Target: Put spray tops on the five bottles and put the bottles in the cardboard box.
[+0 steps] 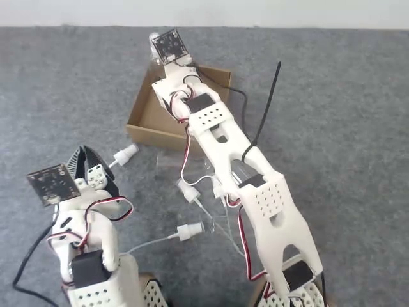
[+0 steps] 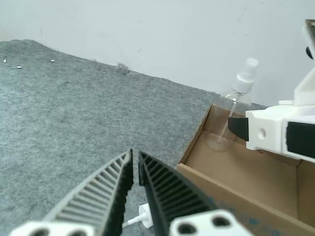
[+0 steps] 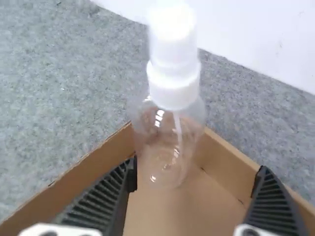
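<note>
Right gripper (image 3: pixel 193 179) spread wide by capped bottle (image 3: pixel 170 140) in cardboard box (image 3: pixel 74 182) corner.
Likely light, slick, thin-walled: pinch gently mid-body.

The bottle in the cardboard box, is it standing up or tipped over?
Standing up: the bottle rests on its base in the cardboard box, spray top uppermost.

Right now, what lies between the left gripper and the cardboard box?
One loose spray top on the carpet, before the cardboard box wall; the left wrist view shows it.
</note>
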Action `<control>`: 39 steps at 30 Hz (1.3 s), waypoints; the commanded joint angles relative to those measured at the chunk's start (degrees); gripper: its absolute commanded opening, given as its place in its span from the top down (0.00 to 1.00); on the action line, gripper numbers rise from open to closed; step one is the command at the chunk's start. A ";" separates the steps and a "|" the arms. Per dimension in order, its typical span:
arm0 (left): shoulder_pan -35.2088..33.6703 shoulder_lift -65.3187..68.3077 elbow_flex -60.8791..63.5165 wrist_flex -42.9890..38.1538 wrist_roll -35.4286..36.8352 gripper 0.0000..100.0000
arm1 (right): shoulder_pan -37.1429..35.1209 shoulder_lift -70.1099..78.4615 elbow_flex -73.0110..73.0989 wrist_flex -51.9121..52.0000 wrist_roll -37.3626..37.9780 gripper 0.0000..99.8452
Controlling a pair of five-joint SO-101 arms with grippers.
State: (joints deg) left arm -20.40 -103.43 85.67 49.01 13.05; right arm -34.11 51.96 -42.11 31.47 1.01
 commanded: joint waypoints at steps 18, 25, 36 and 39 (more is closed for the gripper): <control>0.09 -1.05 0.66 -2.20 -0.62 0.99 | -0.04 -23.08 -3.87 35.74 -0.62 0.69; 0.00 -1.05 0.66 -2.20 -0.70 0.99 | 0.31 -25.54 -3.78 48.84 -0.53 0.69; -0.26 -1.05 0.66 -2.20 -0.70 0.99 | 2.15 -27.30 -3.78 62.99 -0.70 0.69; -0.26 -1.05 0.66 -2.20 -0.70 0.99 | 3.12 -28.88 -3.78 65.71 -2.90 0.69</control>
State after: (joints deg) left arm -20.40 -103.43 86.90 48.84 12.88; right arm -33.05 29.54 -42.11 94.33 0.31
